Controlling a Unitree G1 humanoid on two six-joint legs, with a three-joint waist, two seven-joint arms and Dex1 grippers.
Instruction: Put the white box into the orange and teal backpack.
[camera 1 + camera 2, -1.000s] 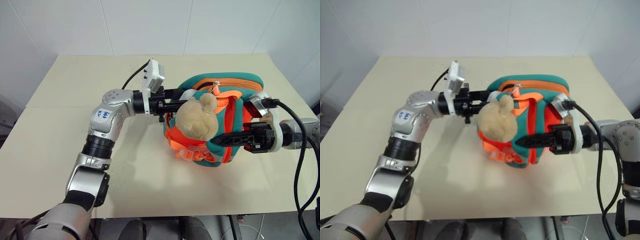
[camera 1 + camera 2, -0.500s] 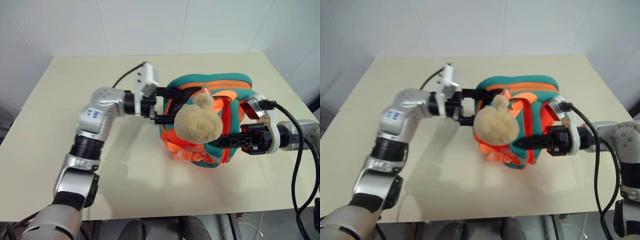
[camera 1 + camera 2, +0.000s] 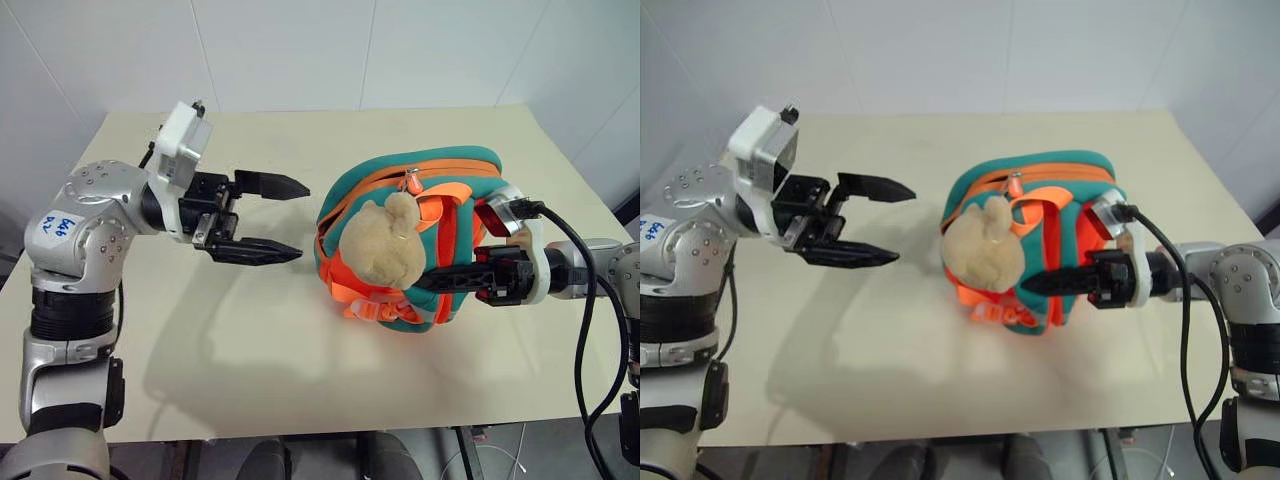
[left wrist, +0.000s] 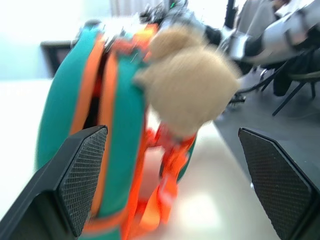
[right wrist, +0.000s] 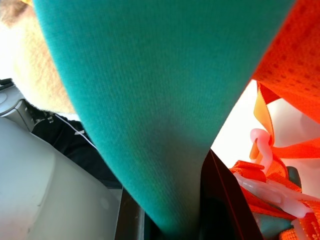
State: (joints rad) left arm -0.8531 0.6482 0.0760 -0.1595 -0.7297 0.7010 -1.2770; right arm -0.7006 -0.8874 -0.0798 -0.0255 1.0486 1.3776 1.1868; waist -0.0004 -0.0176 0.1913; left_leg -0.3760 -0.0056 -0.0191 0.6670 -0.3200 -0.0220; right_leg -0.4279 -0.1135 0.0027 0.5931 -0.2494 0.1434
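On the beige table (image 3: 250,340) the orange and teal backpack (image 3: 370,195) stands right of centre, a tan plush toy (image 3: 380,250) hanging on its near face among orange buckles (image 3: 375,308). Its contents cannot be made out. To its left, apart from it, the left gripper (image 3: 283,218) hangs with jaws spread wide, empty. The right gripper (image 3: 440,279) is pinched closed on a teal strap (image 5: 150,110) of the backpack.

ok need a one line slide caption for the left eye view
Left pincer open beside the backpack on the table, right pincer shut on a teal strap.
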